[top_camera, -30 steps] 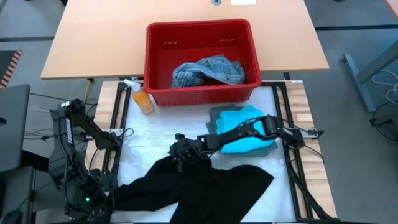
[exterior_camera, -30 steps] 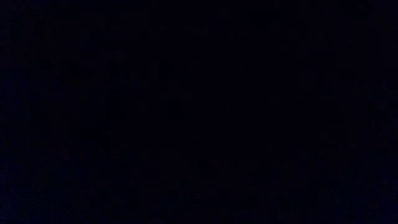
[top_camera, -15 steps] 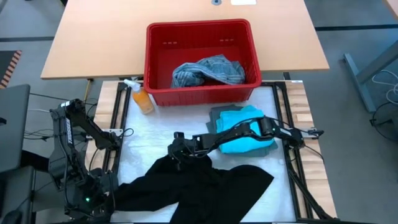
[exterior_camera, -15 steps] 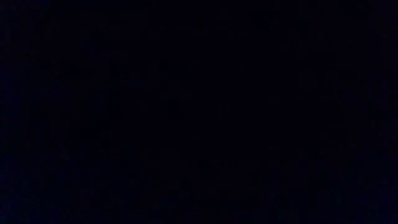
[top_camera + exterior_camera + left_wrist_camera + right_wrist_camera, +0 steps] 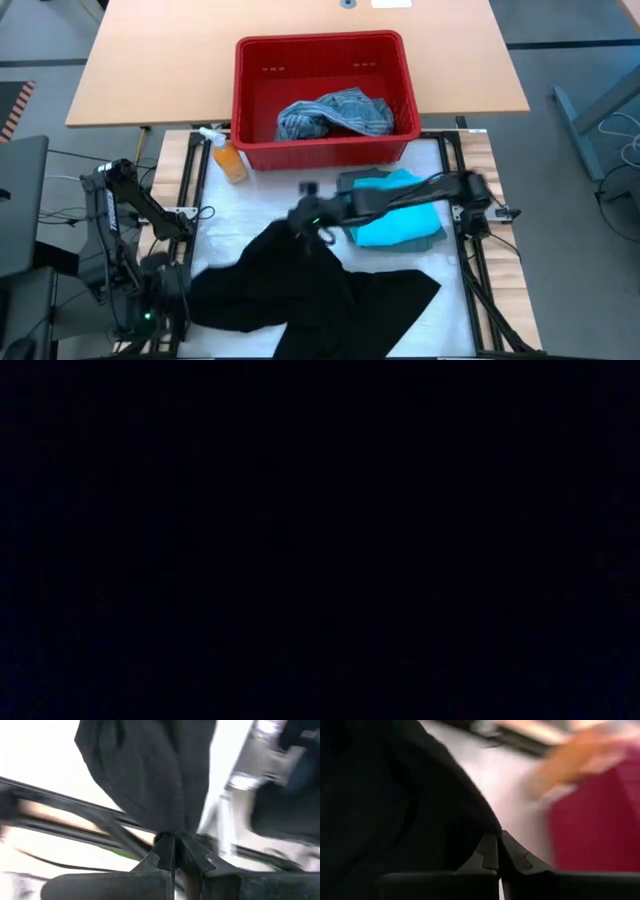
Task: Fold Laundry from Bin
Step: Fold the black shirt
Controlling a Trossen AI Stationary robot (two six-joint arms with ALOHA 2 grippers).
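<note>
A black garment (image 5: 310, 290) lies spread on the white table top, with one part drawn up into a peak. My right gripper (image 5: 308, 212) is shut on that peak, above the table's middle. My left gripper (image 5: 168, 292) is shut on the garment's left end, near the near left corner. The red bin (image 5: 250, 100) stands at the far side with a mottled blue-grey garment (image 5: 335, 112) inside. A turquoise garment (image 5: 405, 222) lies folded on a grey-green one (image 5: 352, 184) at the right. The low view is black. My left gripper pinches a bunched end of the black cloth (image 5: 167, 827) between its two fingertips (image 5: 165, 851). The cloth spreads out from the tips in several folds. My right gripper (image 5: 498, 837) pinches a fold of the black garment (image 5: 482, 822) between its fingertips (image 5: 489, 851), slanting down from the table's right. That part is lifted; the rest trails down onto the table.
An orange spray bottle (image 5: 228, 158) lies at the bin's near left corner. Dark rails (image 5: 190, 190) run along both sides of the white top. Bare white surface shows between the bottle and the black garment.
My right gripper has risen and gone toward the bin, taking the black garment's upper part with it, so that part stands lifted in a peak. The near part of the garment has stayed on the table. Its left end has drawn in a little.
</note>
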